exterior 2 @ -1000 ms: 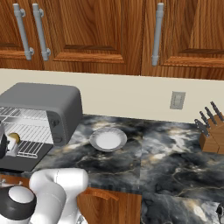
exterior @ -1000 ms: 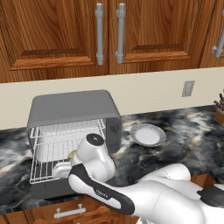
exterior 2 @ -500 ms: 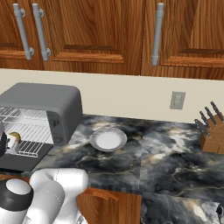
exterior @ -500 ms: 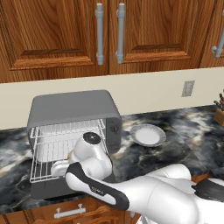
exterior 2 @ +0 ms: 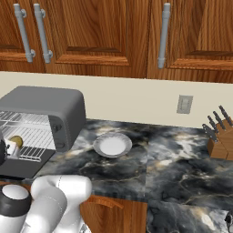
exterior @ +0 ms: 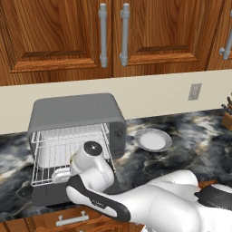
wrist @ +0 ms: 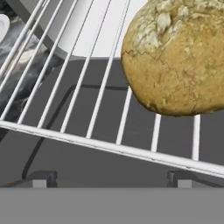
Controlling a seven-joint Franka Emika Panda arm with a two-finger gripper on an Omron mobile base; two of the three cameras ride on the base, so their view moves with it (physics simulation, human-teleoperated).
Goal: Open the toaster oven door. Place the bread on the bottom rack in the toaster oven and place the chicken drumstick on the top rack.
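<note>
Item: bread (wrist: 179, 57), resting on bottom rack (wrist: 109, 146). Pincer (wrist: 111, 186) spread, empty. We judge a straight, level retreat best, clearing the wires without nudging it.

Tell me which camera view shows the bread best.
The hand view: the bread looms close on the rack wires, crust cracks sharp. The right base view shows a small yellowish spot on the rack. The left base view shows only a sliver of it.

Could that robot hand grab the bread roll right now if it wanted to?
No, not from where it is now. The bread rests on the pulled-out bottom rack, just ahead of the gripper, whose jaws stand open, with the rack's front bar between them and the roll.
</note>
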